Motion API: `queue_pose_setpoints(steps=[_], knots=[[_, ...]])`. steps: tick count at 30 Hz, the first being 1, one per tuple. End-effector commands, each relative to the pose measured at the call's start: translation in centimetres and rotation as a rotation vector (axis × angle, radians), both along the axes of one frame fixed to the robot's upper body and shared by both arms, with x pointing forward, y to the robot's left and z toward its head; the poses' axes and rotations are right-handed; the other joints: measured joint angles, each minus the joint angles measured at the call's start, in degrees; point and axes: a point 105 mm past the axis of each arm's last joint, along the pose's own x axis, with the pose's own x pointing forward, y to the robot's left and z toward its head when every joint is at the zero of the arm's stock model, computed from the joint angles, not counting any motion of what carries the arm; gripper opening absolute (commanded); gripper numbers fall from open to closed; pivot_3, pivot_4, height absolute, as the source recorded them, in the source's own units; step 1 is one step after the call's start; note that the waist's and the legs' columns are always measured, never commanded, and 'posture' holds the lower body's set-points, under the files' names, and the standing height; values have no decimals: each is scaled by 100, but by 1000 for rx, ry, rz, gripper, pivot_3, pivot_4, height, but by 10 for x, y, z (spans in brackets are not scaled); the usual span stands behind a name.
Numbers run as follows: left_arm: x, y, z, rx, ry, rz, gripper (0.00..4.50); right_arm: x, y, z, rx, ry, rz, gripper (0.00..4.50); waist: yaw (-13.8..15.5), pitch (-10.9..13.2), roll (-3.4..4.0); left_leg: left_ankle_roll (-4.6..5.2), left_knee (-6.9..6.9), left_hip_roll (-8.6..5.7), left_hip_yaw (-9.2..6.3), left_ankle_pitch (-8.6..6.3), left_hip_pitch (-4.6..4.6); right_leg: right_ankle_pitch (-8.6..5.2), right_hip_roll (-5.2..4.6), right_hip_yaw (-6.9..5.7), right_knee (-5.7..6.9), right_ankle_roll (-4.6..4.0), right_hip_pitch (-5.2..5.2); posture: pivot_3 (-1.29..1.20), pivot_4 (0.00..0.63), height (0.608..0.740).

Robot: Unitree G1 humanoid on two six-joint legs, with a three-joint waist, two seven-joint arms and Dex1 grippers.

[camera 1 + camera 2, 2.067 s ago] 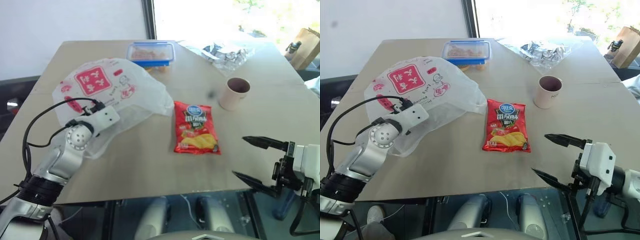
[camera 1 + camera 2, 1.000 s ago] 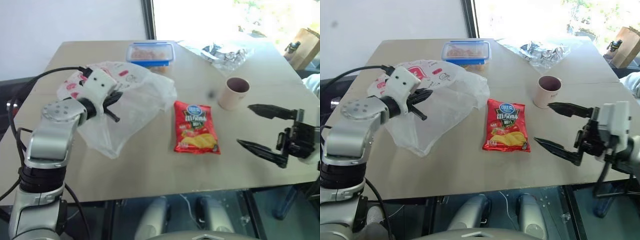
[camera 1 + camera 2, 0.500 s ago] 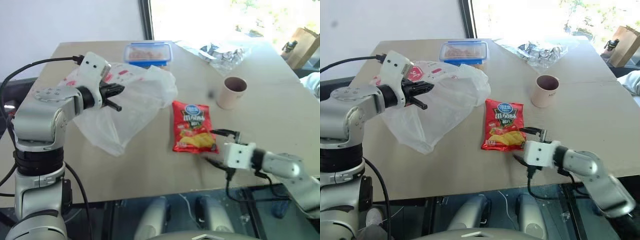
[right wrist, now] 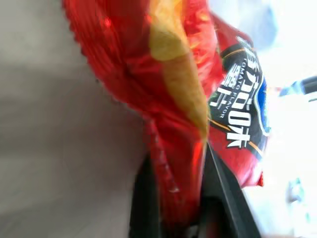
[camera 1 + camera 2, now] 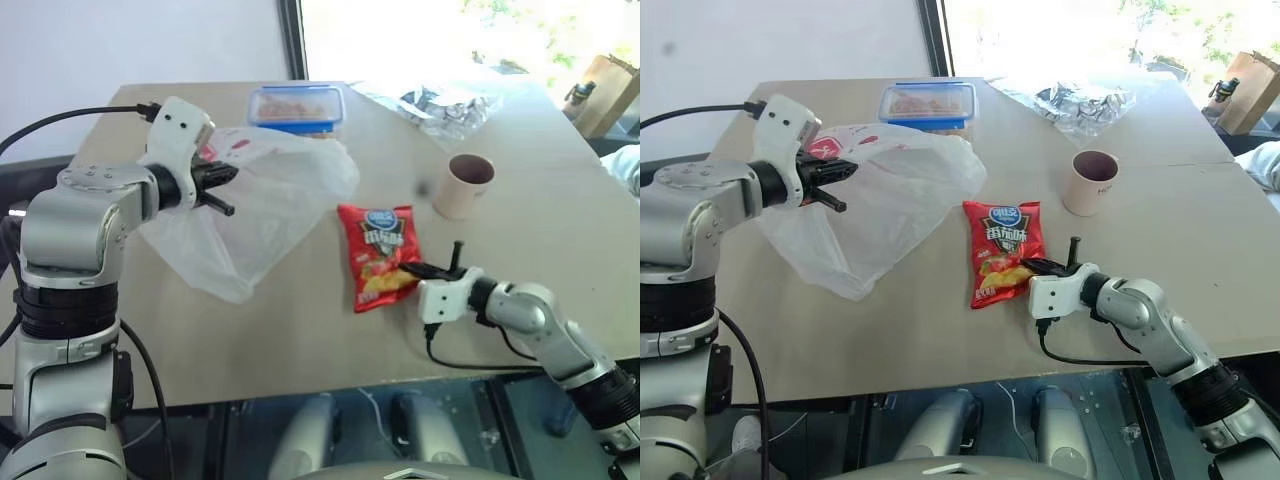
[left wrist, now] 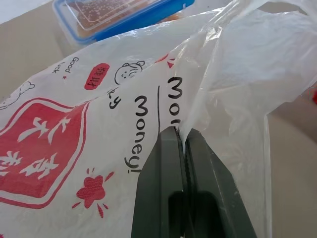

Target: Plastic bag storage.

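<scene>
Table (image 5: 300,340): plastic bag (image 5: 262,205) at left, chip packet (image 5: 381,255) just right of it, cup (image 5: 464,185) further right. Lidded food box (image 5: 299,106) behind the bag; crumpled wrapper (image 5: 448,106), apparently foil, behind the cup.

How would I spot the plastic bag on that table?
Look at the tan table, on the robot's left side. The plastic bag hangs there, pinched by the left pincer. It is thin, translucent white with red print, unlike the glossy red chip packet.

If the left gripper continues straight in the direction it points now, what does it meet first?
The left gripper is already shut on the plastic bag, so it would press further into the bag's film. Beyond that probably lies the table, though depth is unclear.
</scene>
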Motion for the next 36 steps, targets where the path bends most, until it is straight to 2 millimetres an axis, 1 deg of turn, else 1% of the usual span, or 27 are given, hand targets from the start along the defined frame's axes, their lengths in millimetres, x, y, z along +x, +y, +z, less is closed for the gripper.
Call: queue_pose_setpoints(steps=[1,5,8,11,15,16,18,21,25,27,29,30,32,33,35,36], knots=[[4,3,15,2,-47,33,0,-10,10,44,23,-138,102,33,-1,0,0,0,0,0,0,0,0,0,0,0,0,0,0,0,150,740],[7,-1,15,-16,-26,15,0,-19,22,73,35,-192,197,33,-19,0,0,0,0,0,0,0,0,0,0,0,0,0,0,0,150,740],[6,-9,16,-37,1,-20,0,-16,32,79,39,-193,223,33,-58,0,0,0,0,0,-1,0,0,0,1,-1,1,0,0,0,150,740],[-3,-24,18,-40,35,-102,0,-10,54,89,64,-235,294,33,-117,0,0,1,0,0,-1,0,0,0,1,0,2,0,0,0,150,740],[-11,-38,29,-125,80,-172,0,2,83,99,68,-280,369,33,-153,1,-1,1,1,-1,-2,0,-4,1,1,1,8,-1,-8,0,150,740],[-13,-41,30,-130,91,-187,0,4,87,100,69,-283,379,33,-163,1,0,0,1,-1,-3,0,-5,1,2,0,8,-1,-9,0,150,740],[-23,-52,38,-182,114,-258,0,18,100,97,60,-285,385,33,-175,1,0,0,-1,-1,-3,0,-4,1,1,1,9,-1,-11,0,150,740],[-35,-63,43,-240,163,-335,0,49,117,91,70,-285,343,33,-219,1,0,0,-2,-1,-2,1,-4,1,2,3,12,-2,-14,0,150,740],[-48,-72,40,-284,232,-396,0,89,146,85,69,-308,234,33,-286,2,0,-8,-9,-3,-5,5,-5,1,1,6,23,-4,-27,0,150,740],[-50,-72,36,-285,245,-400,0,101,160,79,35,-309,175,33,-315,2,-1,-11,-12,-4,4,7,-11,1,1,18,36,-5,-44,0,150,740],[-49,-71,32,-299,251,-389,0,106,170,69,-32,-292,148,33,-333,1,-1,-20,-23,-4,15,12,-19,0,2,35,52,-7,-69,0,150,740],[-48,-70,31,-309,254,-381,0,106,173,66,-22,-246,137,33,-350,1,-1,-22,-26,-4,19,13,-21,-1,1,42,60,-10,-81,0,150,740],[-46,-69,26,-301,254,-351,0,107,175,58,-50,-188,131,582,-384,1,-1,-30,-35,-2,21,17,-21,-4,5,48,69,-15,-91,0,150,740],[-43,-67,25,-308,252,-328,0,106,175,59,-49,-179,140,932,-383,2,0,-30,-35,-3,20,17,-21,-4,5,47,70,-16,-91,0,150,740],[-37,-62,21,-309,241,-266,0,103,172,61,-65,-164,181,1777,-382,2,0,-30,-29,-6,19,17,-23,-4,3,47,73,-15,-90,0,150,740],[-34,-58,19,-308,234,-227,0,102,168,68,-49,-176,206,2301,-385,2,0,-30,-23,-8,19,17,-24,-4,2,48,75,-14,-89,0,150,740]])
